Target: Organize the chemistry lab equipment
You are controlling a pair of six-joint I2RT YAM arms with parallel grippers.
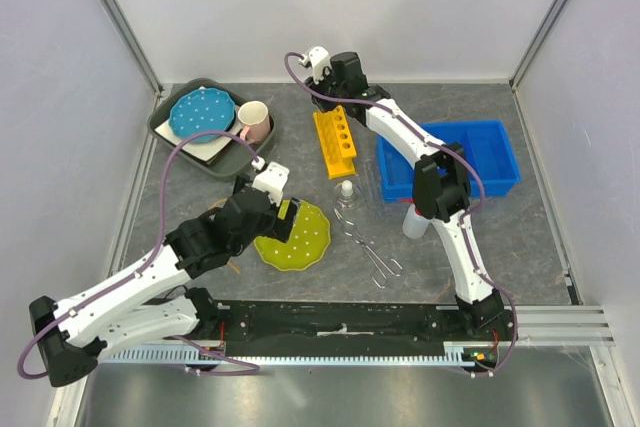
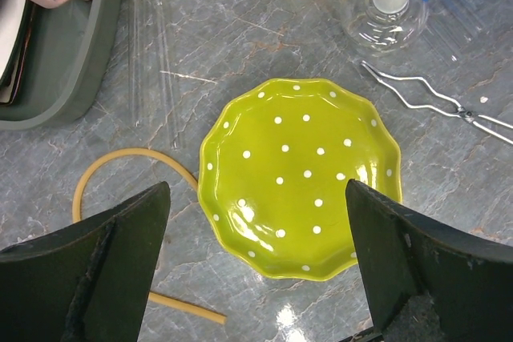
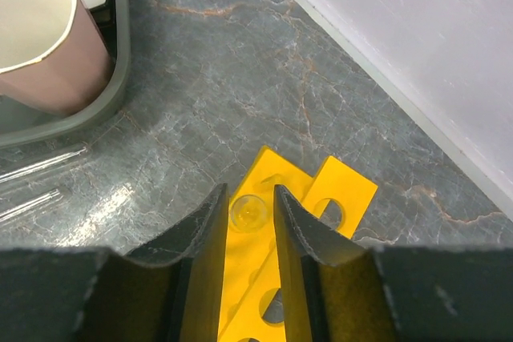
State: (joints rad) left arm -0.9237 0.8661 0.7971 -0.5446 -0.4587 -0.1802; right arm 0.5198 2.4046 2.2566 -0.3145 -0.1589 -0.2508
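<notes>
Looks like we're mid tube-into-rack step here; the right pincer (image 3: 250, 191) is nearly closed, and a thin clear tube (image 3: 250, 214) sits straight between its two fingers, rounded end facing the wrist cam, both fingers at or very near its sides. How firmly they're pinching it, if at all, I can't tell. The yellow rack (image 3: 346, 186) is directly under the tips, with its open holes just to one side of the fingers and further back toward the wrist. Whether the tube is already seated in a hole or just above one is hidden by the fingers.

My guess for the next move: make sure the tube is lined up and down in its hole, then open up fully and lift straight away so it doesn't drag the tube out or tip the rack.

Left pincer (image 2: 256, 188) is spread about as wide as it goes and holds nothing; it hangs over the dotted yellow-green plate (image 2: 304, 118). Two spare tubes (image 2: 132, 62) lie flat on the counter (image 2: 240, 30) beyond its tips, off to one side, beside the grey tray (image 2: 72, 70); those look like the next pickup.
</notes>
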